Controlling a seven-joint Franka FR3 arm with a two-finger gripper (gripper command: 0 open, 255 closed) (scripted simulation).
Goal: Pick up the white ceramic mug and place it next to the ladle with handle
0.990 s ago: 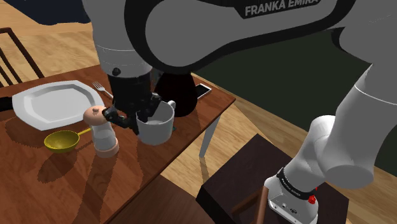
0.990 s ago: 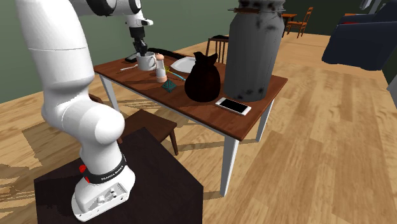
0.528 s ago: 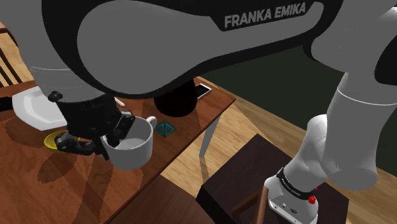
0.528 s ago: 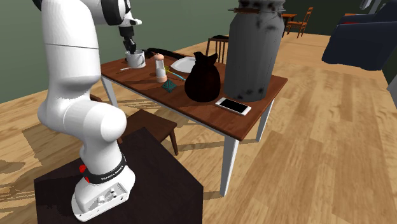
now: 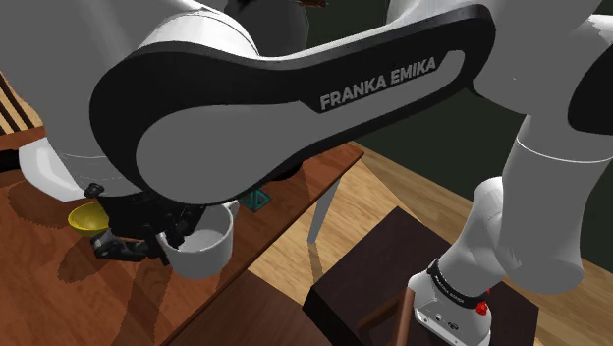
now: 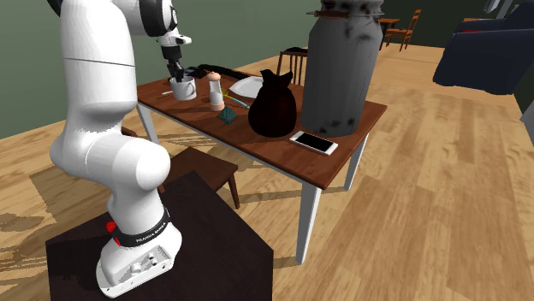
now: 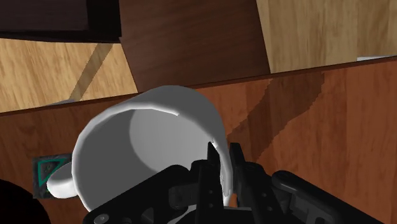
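White ceramic-looking mug (image 5: pixel 201 251) with a curved handle, held by its rim in the all-black two-finger gripper (image 5: pixel 147 239) of a white robot arm (image 5: pixel 295 98). The fingers are clamped on the mug's wall, one inside the cup and one outside. The wrist view shows this best: the mug's open mouth is tipped toward the camera, and its handle is on the side away from the fingers.

In the shoulder view the mug hangs over a dark reddish-brown wooden table (image 5: pixel 49 290), near the table's edge. Whether its base touches the wood cannot be told. A yellow ladle bowl (image 5: pixel 86 216) lies on the table near the mug, with the gripper between the two. A white plate (image 5: pixel 34 175) sits beyond the ladle. A small teal square object (image 5: pixel 257 200) lies on the table on the mug's other side.

The second exterior view shows the mug at one end of the table, just beside a pale shaker with a pinkish top (image 6: pixel 216 90). Farther along the table stand a dark rounded sack (image 6: pixel 272 107) and a tall grey milk can (image 6: pixel 341 68), with a white-faced phone (image 6: pixel 313 143) lying flat in front of them. The arm rises from a dark box stand (image 6: pixel 197 248) on a light wooden floor (image 6: pixel 428 197).
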